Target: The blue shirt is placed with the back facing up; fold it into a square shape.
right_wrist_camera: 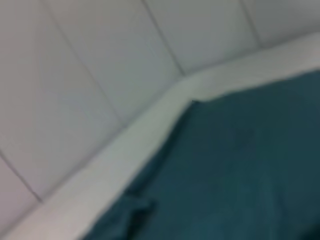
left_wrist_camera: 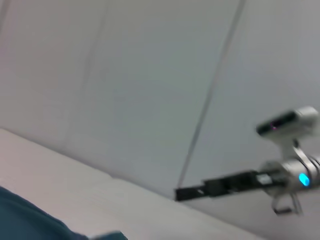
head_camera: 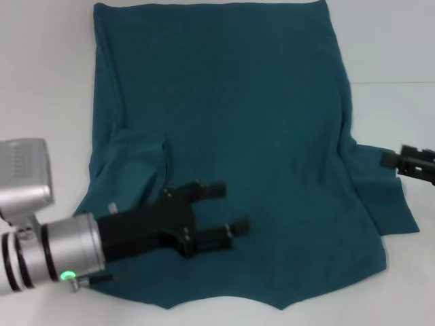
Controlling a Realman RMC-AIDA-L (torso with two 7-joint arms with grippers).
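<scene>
Blue shirt (head_camera: 245,142) spread plain side up across the white counter (head_camera: 41,75), left sleeve already tucked inward. Left gripper (head_camera: 231,208) hovering over its near-left part, jaws spread and empty. Right gripper (head_camera: 393,160) at the right sleeve, jaws open. Risk: uneven pull, crooked fold.

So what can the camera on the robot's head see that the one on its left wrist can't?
Only the head view shows the blue shirt spread plain side up on the white table, and the left gripper open above the shirt's near left part.

Of these two, only the left wrist view shows the pale wall panels behind the table.

Both show the right gripper, at the shirt's right edge, though the wrist view takes in much more of that arm. The wrist view catches just one corner of the shirt.
</scene>
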